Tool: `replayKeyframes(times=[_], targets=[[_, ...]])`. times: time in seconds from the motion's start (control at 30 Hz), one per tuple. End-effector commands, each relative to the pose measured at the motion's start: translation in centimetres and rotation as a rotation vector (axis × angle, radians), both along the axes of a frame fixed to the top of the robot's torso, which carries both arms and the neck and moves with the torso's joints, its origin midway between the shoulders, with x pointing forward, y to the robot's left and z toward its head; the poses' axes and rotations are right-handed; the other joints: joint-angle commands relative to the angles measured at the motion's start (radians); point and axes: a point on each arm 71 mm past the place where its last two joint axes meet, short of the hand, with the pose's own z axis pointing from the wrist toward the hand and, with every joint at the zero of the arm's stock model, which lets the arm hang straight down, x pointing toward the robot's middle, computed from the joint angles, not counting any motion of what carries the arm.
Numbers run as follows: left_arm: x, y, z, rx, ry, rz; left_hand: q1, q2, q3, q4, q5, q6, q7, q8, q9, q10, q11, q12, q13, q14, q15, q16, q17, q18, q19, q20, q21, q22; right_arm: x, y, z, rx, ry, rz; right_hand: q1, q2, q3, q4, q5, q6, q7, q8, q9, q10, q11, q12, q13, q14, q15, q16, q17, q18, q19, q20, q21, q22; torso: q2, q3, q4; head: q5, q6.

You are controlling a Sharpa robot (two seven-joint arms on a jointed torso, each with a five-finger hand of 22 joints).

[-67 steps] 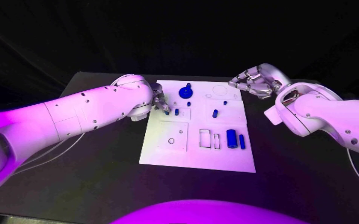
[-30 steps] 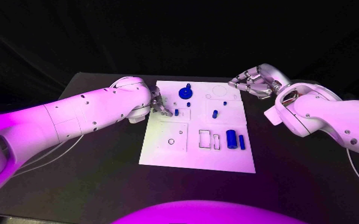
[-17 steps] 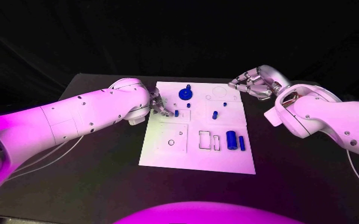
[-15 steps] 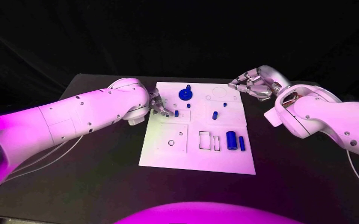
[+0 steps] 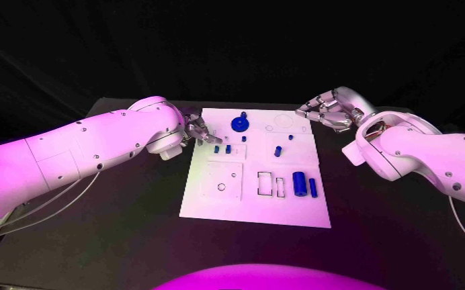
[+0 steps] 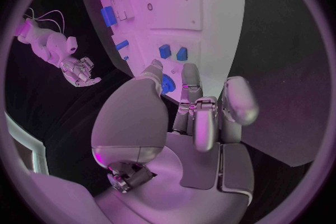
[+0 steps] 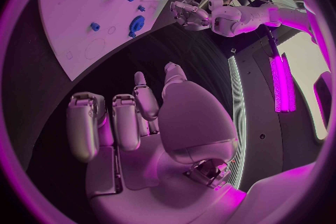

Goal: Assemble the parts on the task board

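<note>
The white task board (image 5: pixel 242 199) lies mid-table. On it are a blue gear (image 5: pixel 239 124), two short blue pegs (image 5: pixel 215 148) side by side, another peg (image 5: pixel 277 150), a thick blue cylinder (image 5: pixel 300 182) and a thin bar (image 5: pixel 312 186). My left hand (image 5: pixel 197 132) hovers at the board's far left edge, just left of the two pegs (image 6: pixel 165 51), with its fingers (image 6: pixel 190 75) apart and nothing in them. A blue piece (image 6: pixel 167 84) peeks out past the thumb tip, partly hidden. My right hand (image 5: pixel 329 110) hangs off the board's far right corner, holding nothing (image 7: pixel 140 123).
Empty rectangular and round recesses (image 5: pixel 265 181) mark the board's near half. Black table (image 5: pixel 116 223) surrounds the board on all sides. My right forearm (image 5: pixel 412 152) lies right of the board.
My left hand has drawn back to the left, off the two short pegs, which stay standing on the board. The right hand has not moved.
</note>
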Motion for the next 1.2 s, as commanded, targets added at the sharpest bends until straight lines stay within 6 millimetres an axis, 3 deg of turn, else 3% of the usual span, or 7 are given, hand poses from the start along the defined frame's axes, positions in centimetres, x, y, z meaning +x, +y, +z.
replayKeyframes(times=[0.03,0.07,0.13,0.27,0.67,0.8,1.2], targets=[[0.3,-1.2,1.2,-0.151,-0.128,-0.048,0.052,0.015,0.016,-0.014,0.000,-0.042,0.022,-0.022,-0.022,-0.065,0.023,-0.040,-0.023,0.070,0.019,-0.033,0.179,0.037,-0.108,0.016,-0.177,-0.209,0.0,0.1,0.0,-0.002,-0.005,0.011,-0.004,0.002,-0.007,0.000,0.003,-0.009,0.001,0.006,0.001,-0.005,-0.005,-0.005,-0.002,0.051,-0.008,-0.005,0.038,0.017,0.013,-0.008,-0.005,0.165,0.001,-0.0005,0.0012,-0.004,0.003],[0.4,-1.6,1.5,-0.169,-0.162,-0.069,0.092,0.024,0.034,-0.023,0.002,-0.062,0.033,-0.036,-0.039,-0.113,0.038,-0.076,-0.045,-0.102,0.028,-0.299,-0.131,0.047,-0.152,0.025,-0.254,-0.282,0.0,0.1,0.0,-0.001,-0.005,0.011,-0.004,0.002,-0.007,0.000,0.003,-0.009,0.001,0.006,0.001,-0.006,-0.005,-0.006,-0.003,0.051,-0.008,-0.005,0.038,0.017,0.013,-0.008,-0.006,0.165,0.002,-0.0008,0.0014,-0.005,0.004],[0.4,-2.5,2.1,-0.192,-0.237,-0.121,0.156,0.028,0.063,-0.040,0.002,-0.065,0.051,-0.049,-0.069,-0.143,0.050,-0.119,-0.083,-0.254,0.044,-0.577,-0.402,0.050,-0.167,0.040,-0.321,-0.327,0.0,0.1,0.0,0.000,-0.007,0.012,-0.003,0.003,-0.007,0.000,0.004,-0.009,0.002,0.006,0.001,-0.011,-0.005,-0.010,-0.008,0.050,-0.008,-0.007,0.035,0.017,0.011,-0.008,-0.009,0.163,0.001,-0.0015,0.0013,-0.007,0.005],[0.3,-4.2,2.6,-0.203,-0.364,-0.233,0.265,-0.003,0.150,-0.077,0.001,-0.028,0.049,-0.092,-0.163,-0.131,0.048,-0.217,-0.193,-0.252,0.047,-0.762,-0.566,0.055,-0.138,0.045,-0.417,-0.401,0.0,0.2,0.0,0.003,-0.013,0.014,0.009,0.010,-0.005,-0.006,0.011,-0.010,0.002,0.007,0.003,-0.037,-0.005,-0.038,-0.037,0.048,-0.008,-0.014,0.026,0.020,0.004,-0.008,-0.019,0.156,0.002,-0.0013,0.0013,-0.012,0.007],[1.0,-7.6,0.7,-0.054,-0.501,-0.437,0.259,-0.038,0.198,-0.093,-0.002,0.026,0.045,-0.149,-0.291,-0.136,0.061,-0.334,-0.335,-0.177,0.047,-0.819,-0.626,0.051,-0.056,0.043,-0.481,-0.460,0.0,0.5,0.0,0.007,-0.016,0.023,0.019,0.013,-0.005,-0.010,0.016,-0.010,0.001,0.008,0.005,-0.059,-0.005,-0.064,-0.063,0.046,-0.009,-0.020,0.017,0.022,0.000,-0.009,-0.028,0.151,0.004,-0.0013,-0.0030,-0.015,0.014],[1.4,-8.1,0.0,0.015,-0.490,-0.467,0.253,-0.043,0.207,-0.103,-0.002,0.047,0.039,-0.154,-0.316,-0.133,0.057,-0.356,-0.366,-0.081,0.040,-0.652,-0.485,0.050,0.001,0.036,-0.448,-0.446,0.0,0.6,0.0,0.006,-0.015,0.025,0.019,0.013,-0.005,-0.010,0.016,-0.010,0.001,0.008,0.005,-0.059,-0.005,-0.064,-0.063,0.046,-0.009,-0.020,0.017,0.022,0.000,-0.009,-0.028,0.151,0.004,-0.0015,-0.0035,-0.015,0.014],[2.3,-9.5,-1.4,0.138,-0.409,-0.505,0.229,-0.052,0.224,-0.122,-0.002,0.075,0.036,-0.182,-0.373,-0.134,0.060,-0.418,-0.435,0.008,0.040,-0.353,-0.226,0.000,0.109,0.032,-0.133,-0.106,0.0,0.9,-0.1,0.006,-0.015,0.030,0.019,0.013,-0.005,-0.010,0.017,-0.010,0.001,0.008,0.005,-0.057,-0.005,-0.062,-0.061,0.046,-0.009,-0.020,0.018,0.022,0.000,-0.009,-0.028,0.151,0.005,-0.0010,-0.0055,-0.013,0.016]])
